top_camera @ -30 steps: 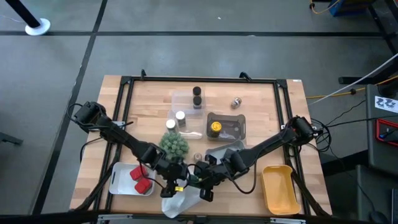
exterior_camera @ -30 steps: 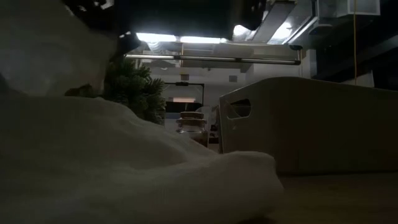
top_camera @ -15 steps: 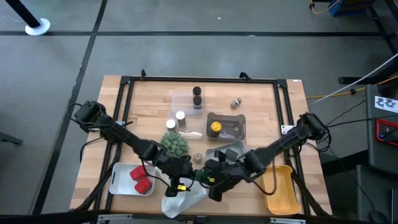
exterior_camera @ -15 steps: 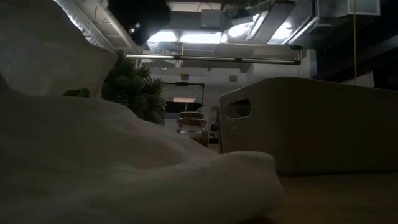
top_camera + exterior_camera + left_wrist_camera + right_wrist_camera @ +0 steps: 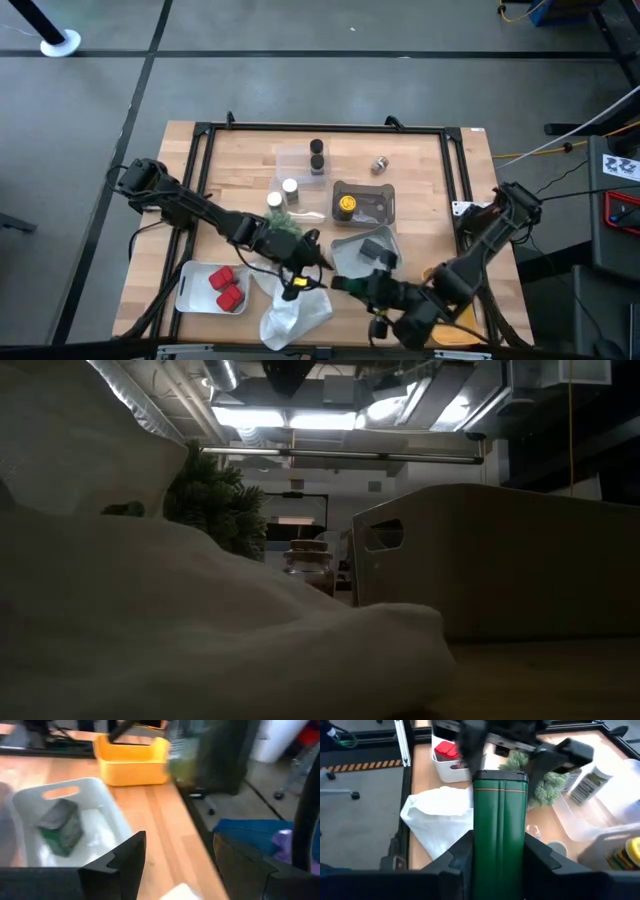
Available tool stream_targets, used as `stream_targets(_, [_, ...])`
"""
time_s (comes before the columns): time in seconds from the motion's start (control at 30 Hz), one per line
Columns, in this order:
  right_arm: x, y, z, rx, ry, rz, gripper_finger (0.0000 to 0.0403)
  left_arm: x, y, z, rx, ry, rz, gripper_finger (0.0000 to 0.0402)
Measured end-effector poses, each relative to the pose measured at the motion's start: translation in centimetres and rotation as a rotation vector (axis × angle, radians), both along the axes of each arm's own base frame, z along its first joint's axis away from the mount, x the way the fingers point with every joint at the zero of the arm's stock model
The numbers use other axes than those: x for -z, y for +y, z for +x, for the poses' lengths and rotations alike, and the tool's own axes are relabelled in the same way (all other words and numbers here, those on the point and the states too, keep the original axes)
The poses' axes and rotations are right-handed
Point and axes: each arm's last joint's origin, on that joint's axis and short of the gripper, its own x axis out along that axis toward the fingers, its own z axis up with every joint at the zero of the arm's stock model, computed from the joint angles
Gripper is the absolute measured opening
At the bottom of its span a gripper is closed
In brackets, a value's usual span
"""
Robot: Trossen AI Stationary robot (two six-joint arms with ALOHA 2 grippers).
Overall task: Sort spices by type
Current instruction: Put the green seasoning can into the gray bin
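From above, the wooden tabletop (image 5: pixel 240 170) carries the spices in loose groups: two dark brown jars (image 5: pixel 317 157) in a clear tray at the far side, two white-capped jars (image 5: pixel 283 192) nearer the middle, a yellow-capped jar (image 5: pixel 345 204) in a dark tray, and red packets (image 5: pixel 226 288) in a white tray (image 5: pixel 190 290) at the near left. A grey tray (image 5: pixel 352 250) holds a dark block (image 5: pixel 377 251). The left claw (image 5: pixel 310 266) reaches in beside the green plant (image 5: pixel 283 224), above a white plastic bag (image 5: pixel 290 310). The right claw (image 5: pixel 385 325) hangs at the near edge, right of the bag, close to the yellow bin (image 5: pixel 470 318).

At table height the bag (image 5: pixel 150 620) fills most of the foreground, with the plant (image 5: pixel 215 500) behind it and a pale tray wall (image 5: pixel 500 560) on the right; neither claw shows here.

From the left wrist, the left claw (image 5: pixel 177 855) stands with its dark fingers (image 5: pixel 122 862) well apart and nothing between them; beyond lie the grey tray (image 5: pixel 107 805) with its green-sided block (image 5: pixel 62 826) and the yellow bin (image 5: pixel 131 762).

From the right wrist, the right claw (image 5: pixel 499 850) is clamped on an upright green tin (image 5: pixel 499 825), fingers pressed to its sides; past it are the bag (image 5: pixel 437 817), the plant (image 5: pixel 542 777) and the red packets (image 5: pixel 445 751)
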Motion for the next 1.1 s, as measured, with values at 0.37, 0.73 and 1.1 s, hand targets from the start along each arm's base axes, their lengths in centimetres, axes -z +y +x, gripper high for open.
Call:
stream_targets(0.37, [1.7,0.8,-2.4,0.133,-0.024,-0.062,0.0116,-1.2,0.6,0.7,-0.013,-0.152,0.027,0.0217])
stream_targets(0.73, [3.6,0.3,-1.8,0.174,-0.022,-0.031,0.0118,-1.9,0.6,0.9,0.02,-0.263,0.111,0.0217])
stream_targets(1.1, [3.9,0.0,-0.9,0.171,-0.038,-0.004,0.012,-1.6,0.5,1.1,0.01,-0.265,0.12,0.0217])
